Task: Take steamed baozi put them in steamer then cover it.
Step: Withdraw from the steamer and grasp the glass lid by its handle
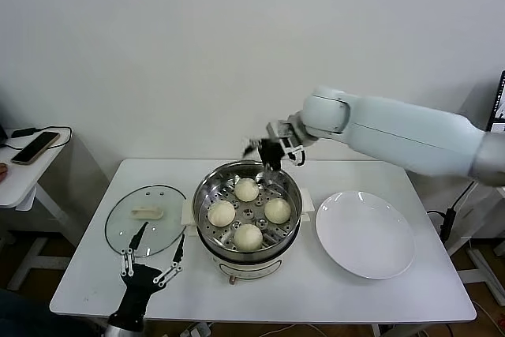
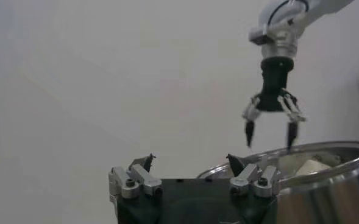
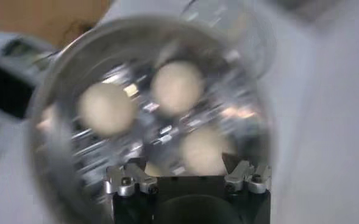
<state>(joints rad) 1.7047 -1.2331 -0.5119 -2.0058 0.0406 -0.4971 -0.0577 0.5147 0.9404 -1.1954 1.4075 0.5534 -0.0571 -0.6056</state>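
The right gripper (image 1: 266,150) is hanging with its dark fingers (image 2: 250,131) spread apart and nothing between them, just above the far rim of the steamer (image 1: 207,209); the left wrist view is showing the same gripper (image 2: 269,135) from the side, its two tips poised over the steel rim and clear of it. Its white arm (image 1: 410,136) is reaching in from the steamer's right side, passing above the table behind the white plate (image 1: 365,234). Inside the steamer, four steamed baozi (image 1: 247,189) are sitting on the perforated tray, spaced apart around its middle, one at the far side, one at the near side and one at each flank; the right wrist view is looking down on the pot (image 3: 57,109) and showing three of them (image 3: 178,87) plainly, with the fourth mostly hidden behind the gripper body. The left gripper (image 1: 152,254) is waiting with its fingers (image 1: 136,236) splayed wide and empty, near the front-left of the steamer, its tips lying over the near edge of the cover (image 1: 118,222). The cover is lying flat on the table (image 1: 331,290) just to the left of the steamer, handle up, so the steamer is standing uncovered. The white plate is resting bare to the steamer's right, close beside its base.
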